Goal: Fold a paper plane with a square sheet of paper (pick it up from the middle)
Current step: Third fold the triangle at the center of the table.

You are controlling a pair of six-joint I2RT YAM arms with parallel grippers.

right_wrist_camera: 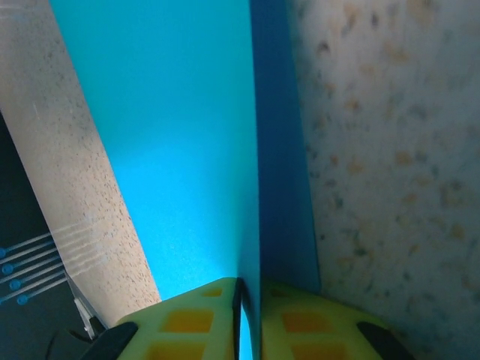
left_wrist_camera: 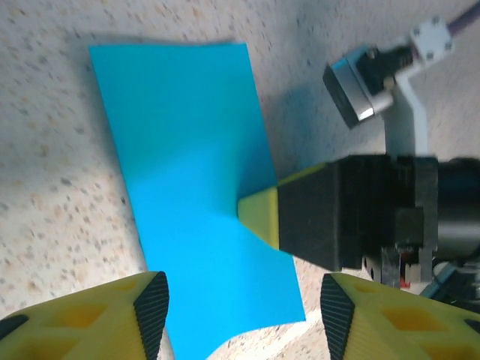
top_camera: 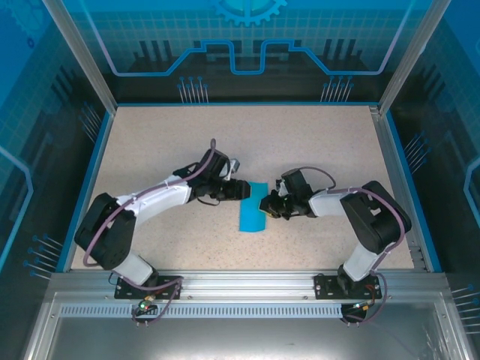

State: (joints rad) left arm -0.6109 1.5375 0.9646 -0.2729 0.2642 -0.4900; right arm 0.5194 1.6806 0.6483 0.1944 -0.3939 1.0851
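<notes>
The square sheet of paper (top_camera: 252,217) lies mid-table as a narrow cyan-blue rectangle, seemingly folded over. In the left wrist view the paper (left_wrist_camera: 180,150) rests on the speckled table, its right edge lifted where the right gripper's yellow fingertip (left_wrist_camera: 261,216) pinches it. My left gripper (left_wrist_camera: 244,311) is open above the paper's upper left, one pad on each side and nothing between them. My right gripper (right_wrist_camera: 247,319) is shut on the paper's edge (right_wrist_camera: 172,150), which stands up between the two pads. From above, the left gripper (top_camera: 244,190) is at the paper's upper left and the right gripper at the middle of its right edge. The paper plane is not yet made.
The speckled table (top_camera: 315,142) is bordered by a blue rim and metal frame posts (top_camera: 79,52). Blue-lit enclosure walls stand on three sides. The right arm's wrist camera (left_wrist_camera: 358,91) sits close in front of my left gripper.
</notes>
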